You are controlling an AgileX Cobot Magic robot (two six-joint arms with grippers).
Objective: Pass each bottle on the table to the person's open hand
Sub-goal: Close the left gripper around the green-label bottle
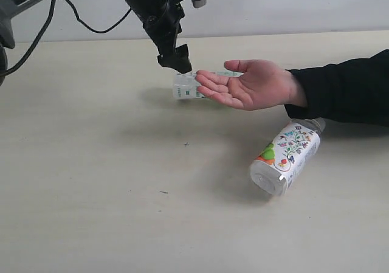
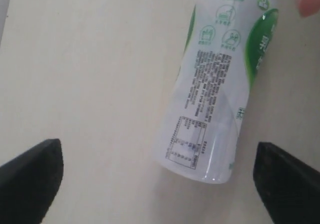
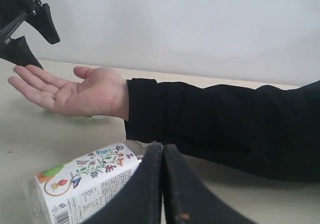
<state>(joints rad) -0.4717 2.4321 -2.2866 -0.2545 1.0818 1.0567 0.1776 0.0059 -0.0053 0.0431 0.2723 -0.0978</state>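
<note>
Two bottles are being borne on their sides by the worktop [image 1: 91,163]: the white-and-green bottle [image 1: 185,86] at nine o'clock of the person's open hand [image 1: 252,84], the floral bottle [image 1: 285,157] at five o'clock. The left claw [image 1: 177,61] is being held wide open above the former, gripping nothing; the right claw [image 3: 162,154] is being held shut.

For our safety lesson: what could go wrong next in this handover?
1. The open left gripper hangs right beside the person's open hand; lowering onto the white-and-green bottle could pinch it.
2. That bottle lies on its side, partly behind the hand, so it may roll when gripped.
</note>
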